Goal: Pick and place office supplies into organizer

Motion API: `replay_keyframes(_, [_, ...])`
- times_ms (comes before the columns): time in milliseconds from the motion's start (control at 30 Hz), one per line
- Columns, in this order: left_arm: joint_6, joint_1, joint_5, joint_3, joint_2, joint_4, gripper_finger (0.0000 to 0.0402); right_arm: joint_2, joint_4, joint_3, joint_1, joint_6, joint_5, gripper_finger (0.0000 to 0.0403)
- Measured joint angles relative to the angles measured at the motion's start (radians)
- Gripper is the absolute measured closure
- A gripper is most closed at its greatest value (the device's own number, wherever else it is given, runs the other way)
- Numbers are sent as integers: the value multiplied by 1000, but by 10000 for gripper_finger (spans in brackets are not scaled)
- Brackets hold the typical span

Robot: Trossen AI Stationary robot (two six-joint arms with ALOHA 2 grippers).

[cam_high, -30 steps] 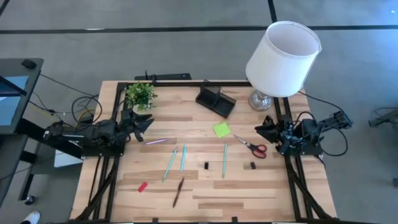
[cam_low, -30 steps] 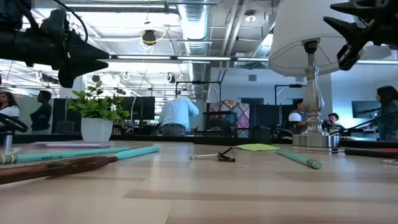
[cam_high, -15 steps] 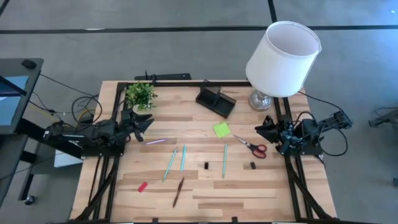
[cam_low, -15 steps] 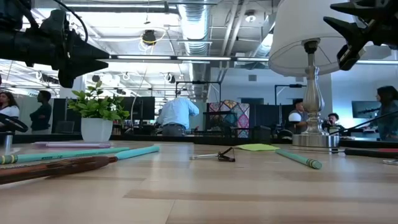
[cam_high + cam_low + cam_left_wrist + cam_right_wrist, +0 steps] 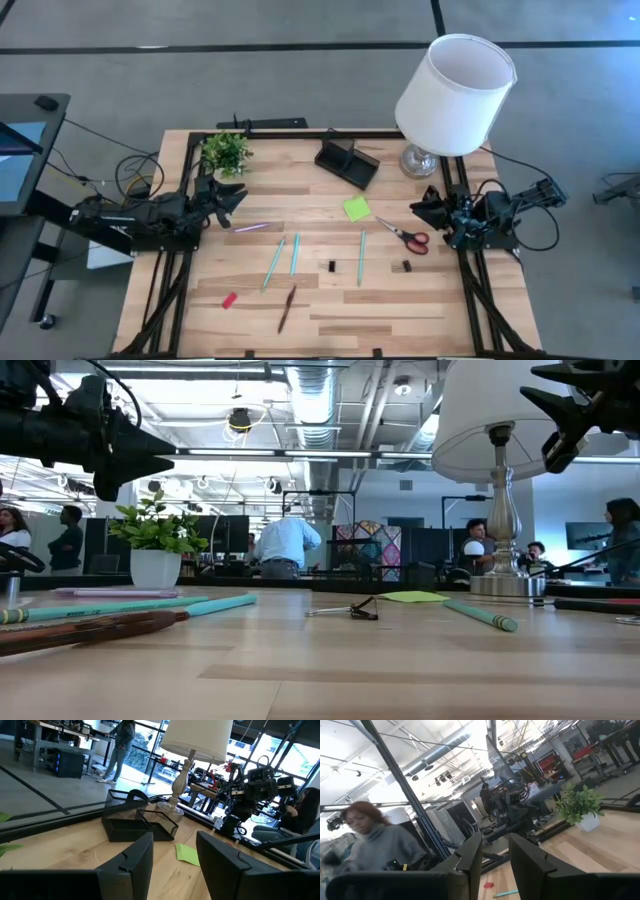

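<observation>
High view: the left end effector [image 5: 232, 193] hangs at the left edge of the desk [image 5: 400, 310], beside the potted plant [image 5: 226, 152]; the right end effector [image 5: 424, 209] sits at the right edge, just beside the red-handled scissors [image 5: 404, 234]. The black organizer [image 5: 347, 163] stands near the back edge next to the lamp [image 5: 455, 93]. The lime-green sticky-note pad [image 5: 356, 208], pink pen [image 5: 251, 228], two teal pens [image 5: 283, 258], green pen [image 5: 361, 256], brown pencil [image 5: 287, 307], red eraser [image 5: 229, 300] and two black clips [image 5: 332, 267] lie loose on the wood.

Low view: the pens and pencil [image 5: 90, 628] lie flat, and both arms hang above the surface.

Left wrist view: its fingers [image 5: 136, 860] stand apart, released, holding nothing, facing the organizer [image 5: 140, 820].

Right wrist view: its fingers [image 5: 470, 852] also stand apart with nothing between them; a person shows beyond
</observation>
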Motion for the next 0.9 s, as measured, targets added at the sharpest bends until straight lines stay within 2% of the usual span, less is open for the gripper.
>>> replay_keyframes(367, [2,0,14,0,0,9,256,0,0,0,0,0,0,312])
replay_keyframes(467, [7,0,139,-1,0,12,256,0,0,0,0,0,0,312])
replay_keyframes(600, [-197,0,252,-2,0,27,256,0,0,0,0,0,0,312])
replay_keyframes(667, [-210,0,282,-2,0,39,256,0,0,0,0,0,0,312])
replay_keyframes(733, [-231,0,312,-2,0,88,256,0,0,0,0,0,0,312])
replay_keyframes(833, [-315,-1,310,1,0,265,257,0,0,0,0,0,0,312])
replay_keyframes(900, [-249,-1,289,26,2,350,262,0,0,0,0,0,0,312])
